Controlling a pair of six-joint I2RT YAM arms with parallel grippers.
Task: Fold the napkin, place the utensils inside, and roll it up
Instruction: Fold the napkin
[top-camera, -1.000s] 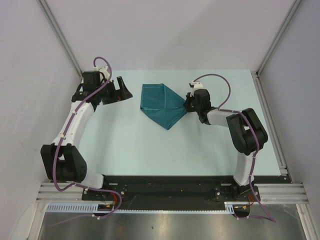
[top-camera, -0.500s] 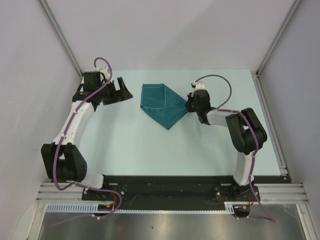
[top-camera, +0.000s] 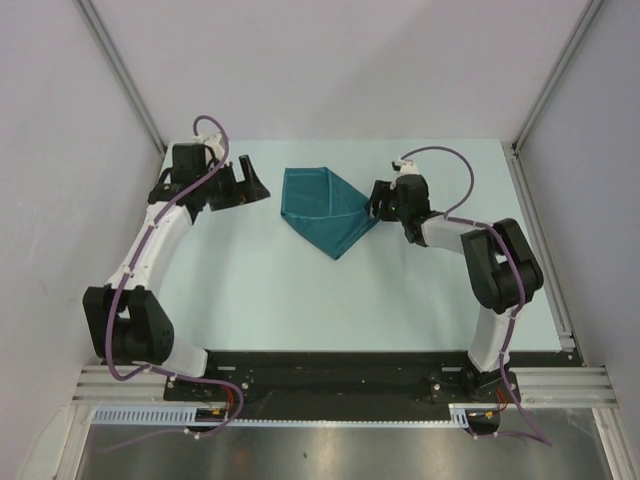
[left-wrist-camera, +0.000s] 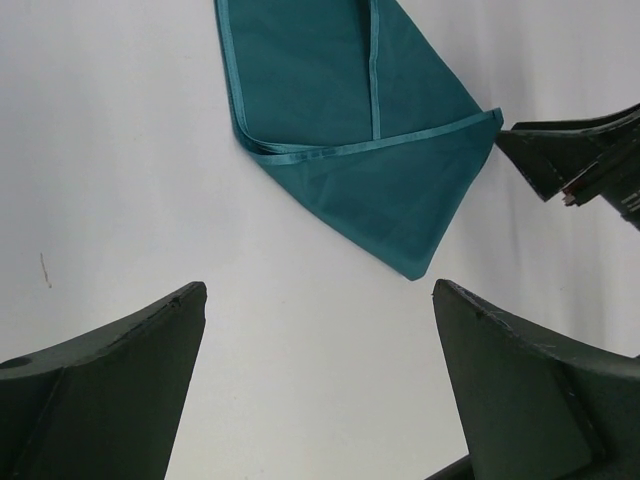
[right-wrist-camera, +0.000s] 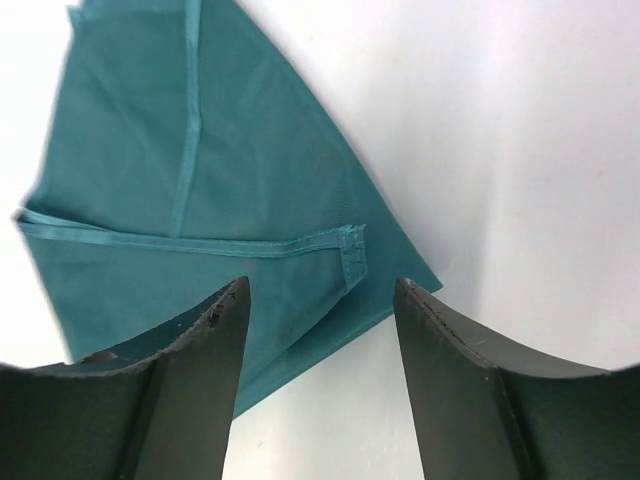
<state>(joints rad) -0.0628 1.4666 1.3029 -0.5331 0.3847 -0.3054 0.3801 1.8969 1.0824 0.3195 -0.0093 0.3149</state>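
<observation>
Right wrist view, nearest first: my right fingers (right-wrist-camera: 190, 390) stand parted with nothing pinched between them. Just past their tips the hemmed corner (right-wrist-camera: 348, 245) of the napkin (right-wrist-camera: 200, 140) lies flat on the layer beneath it.

From the left wrist, my left fingers (left-wrist-camera: 110, 370) are spread wide and hold nothing, and the teal cloth lies ahead of them, apart from both tips.

From the top view, the napkin (top-camera: 325, 205) sits on the far half of the tabletop (top-camera: 300, 300), between the two arms. One flap is folded across and a point faces me. The right fingers are at its right corner and the left fingers are near its left edge.

I judge the fold to be the step in hand, and the shape looks lopsided. To do it well, I would:
- lift the right fingers straight up, so the thin fabric is not dragged;
- take the next corner low, pinching one layer only;
- bring the left fingers in to pin the far side against sliding.
</observation>
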